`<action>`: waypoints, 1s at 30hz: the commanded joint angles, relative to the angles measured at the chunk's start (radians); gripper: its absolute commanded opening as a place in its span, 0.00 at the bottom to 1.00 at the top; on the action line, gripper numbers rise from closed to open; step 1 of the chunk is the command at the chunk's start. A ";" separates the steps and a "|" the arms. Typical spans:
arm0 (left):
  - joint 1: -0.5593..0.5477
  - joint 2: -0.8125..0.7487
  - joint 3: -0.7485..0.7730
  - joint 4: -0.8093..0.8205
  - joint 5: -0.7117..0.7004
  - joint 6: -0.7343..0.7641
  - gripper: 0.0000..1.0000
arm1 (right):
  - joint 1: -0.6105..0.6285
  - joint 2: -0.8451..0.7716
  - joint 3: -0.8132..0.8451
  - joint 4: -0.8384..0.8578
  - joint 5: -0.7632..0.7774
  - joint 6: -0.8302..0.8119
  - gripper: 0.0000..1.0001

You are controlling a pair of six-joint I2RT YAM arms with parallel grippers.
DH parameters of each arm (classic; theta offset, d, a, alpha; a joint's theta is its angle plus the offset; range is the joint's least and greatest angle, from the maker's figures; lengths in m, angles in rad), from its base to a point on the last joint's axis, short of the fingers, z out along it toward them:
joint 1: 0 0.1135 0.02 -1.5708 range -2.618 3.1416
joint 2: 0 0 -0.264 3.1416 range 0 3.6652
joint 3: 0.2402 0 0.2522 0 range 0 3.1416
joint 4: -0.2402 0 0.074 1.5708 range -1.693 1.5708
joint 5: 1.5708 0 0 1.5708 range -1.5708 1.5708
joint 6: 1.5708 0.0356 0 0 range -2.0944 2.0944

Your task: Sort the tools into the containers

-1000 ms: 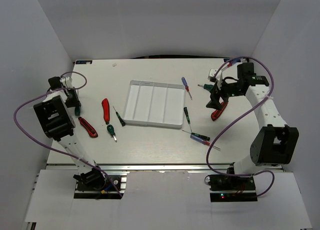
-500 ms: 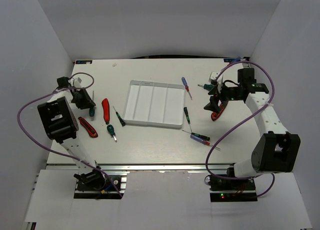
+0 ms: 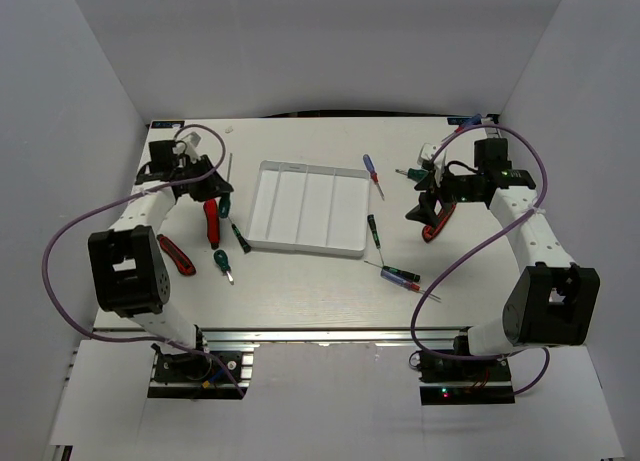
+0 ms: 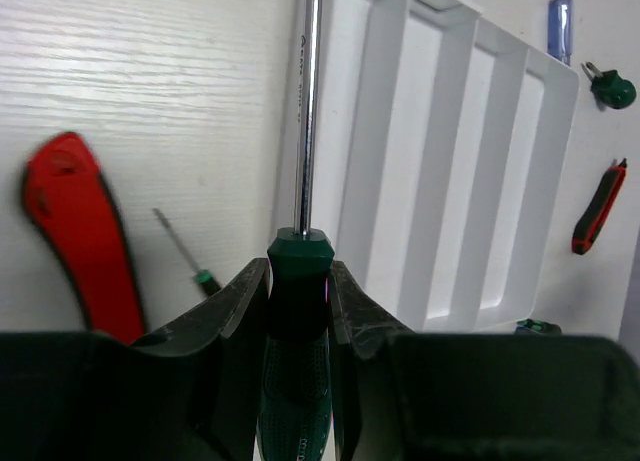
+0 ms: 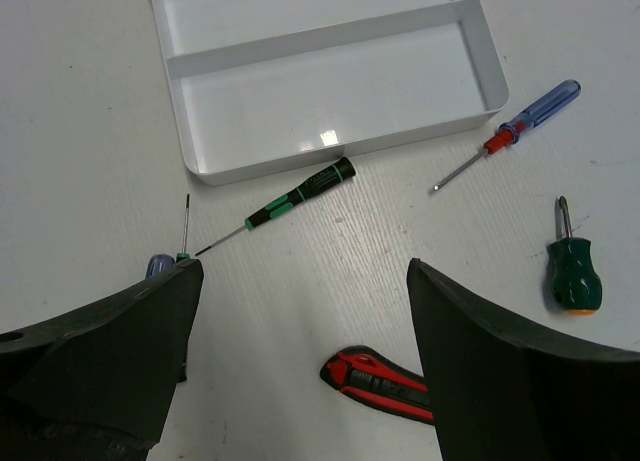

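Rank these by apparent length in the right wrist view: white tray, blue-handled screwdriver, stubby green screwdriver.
1. white tray
2. blue-handled screwdriver
3. stubby green screwdriver, shorter though thicker

Empty white four-slot tray (image 3: 300,209) mid-counter (image 3: 300,281). Long green-handled screwdriver (image 4: 310,121) clamped in left end effector (image 4: 298,281), shaft along tray's left side. Red-handled tool (image 3: 211,221), precision driver (image 3: 238,235) flat left of tray; blue-handled screwdriver (image 3: 373,176) right.

High top camera looks steeply down; close wrist cameras (tilted downward too) share its white tray (image 3: 300,206).
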State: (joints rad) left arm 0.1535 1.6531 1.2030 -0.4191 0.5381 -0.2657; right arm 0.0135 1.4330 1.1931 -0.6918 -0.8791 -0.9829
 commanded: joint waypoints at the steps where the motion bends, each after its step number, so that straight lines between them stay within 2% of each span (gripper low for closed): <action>1: -0.116 -0.010 -0.037 0.092 0.062 -0.110 0.00 | -0.001 -0.020 -0.009 0.040 -0.037 0.030 0.89; 5: -0.222 0.030 -0.049 0.170 0.019 -0.199 0.00 | -0.001 -0.026 -0.010 0.041 -0.035 0.041 0.89; 10: -0.305 0.111 -0.007 0.192 -0.062 -0.211 0.00 | -0.003 -0.037 -0.030 0.035 -0.029 0.036 0.89; 13: -0.308 0.140 0.003 0.186 -0.125 -0.208 0.01 | -0.003 -0.045 -0.039 0.035 -0.032 0.039 0.89; 26: -0.307 0.097 0.046 0.152 -0.182 -0.175 0.02 | -0.001 -0.046 -0.063 0.037 -0.024 0.035 0.89; 30: -0.308 0.128 0.043 0.135 -0.222 -0.155 0.03 | -0.003 -0.043 -0.069 0.038 -0.024 0.033 0.89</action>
State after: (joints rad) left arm -0.1585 1.8156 1.2186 -0.2752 0.3496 -0.4427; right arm 0.0135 1.4071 1.1294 -0.6704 -0.8856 -0.9493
